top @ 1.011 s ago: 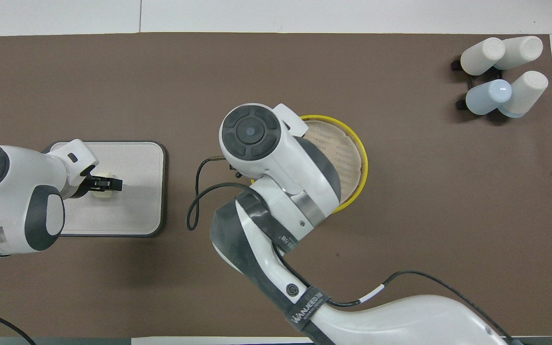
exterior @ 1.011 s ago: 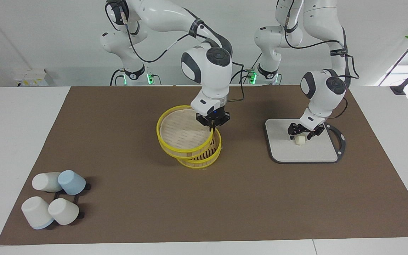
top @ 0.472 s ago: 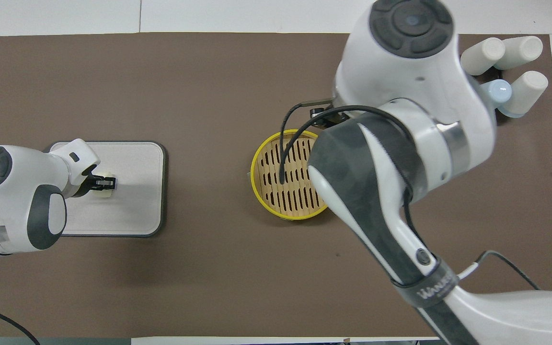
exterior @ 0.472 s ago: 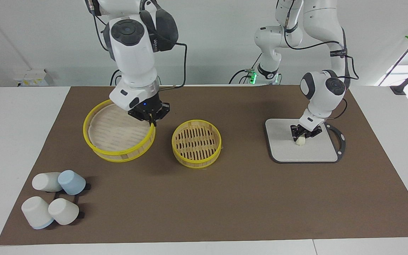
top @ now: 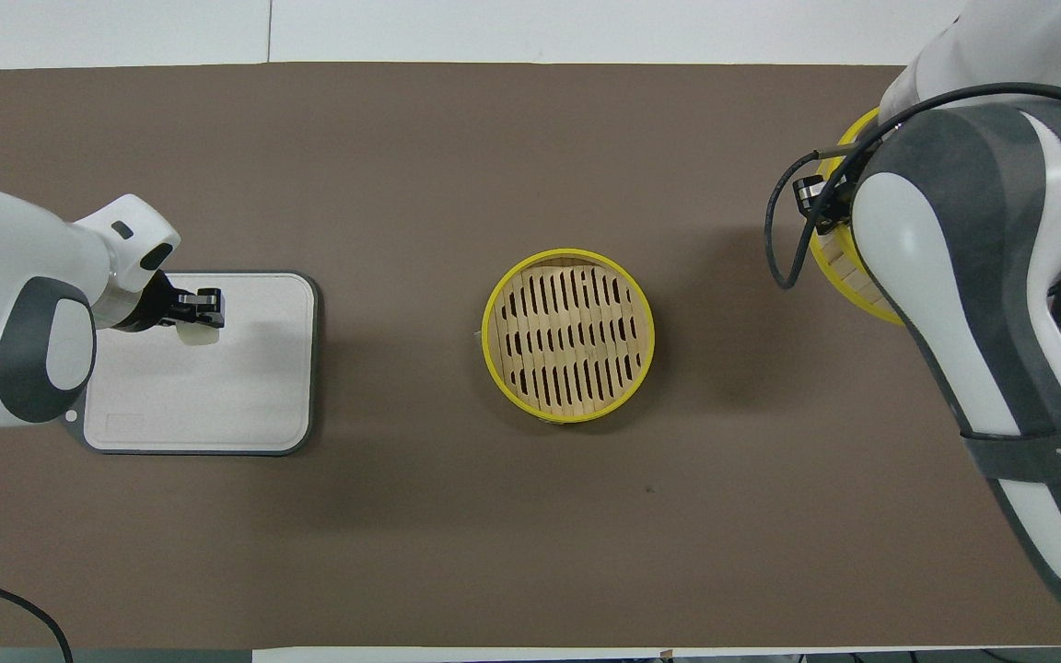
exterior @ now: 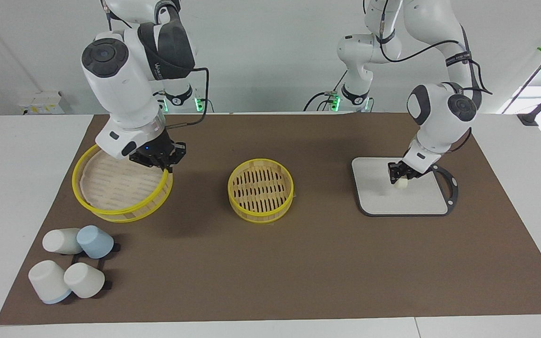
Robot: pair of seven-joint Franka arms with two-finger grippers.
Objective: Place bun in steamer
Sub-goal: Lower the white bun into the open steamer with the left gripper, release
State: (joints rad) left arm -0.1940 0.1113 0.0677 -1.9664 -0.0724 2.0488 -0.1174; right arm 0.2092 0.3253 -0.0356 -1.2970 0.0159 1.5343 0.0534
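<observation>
The left pincer [exterior: 400,176] pinches the bun [exterior: 400,183] just over the grey board [exterior: 374,195], well apart from the open steamer [exterior: 260,189] at the middle of the tabletop [exterior: 298,263]; a soft, rounded piece held by its top could slip out or squash on the way across. The right pincer [exterior: 163,164] is clamped on the rim of the lid [exterior: 120,188], which looks tilted near the cups [exterior: 71,267], so it could drop unevenly. The bun is small, cream-white and stubby.

A cream bun [exterior: 400,183] hangs above a grey board at 3 o'clock from the open, lidless, yellow-rimmed steamer [exterior: 260,189] sitting mid-tabletop, slatted floor bare.
</observation>
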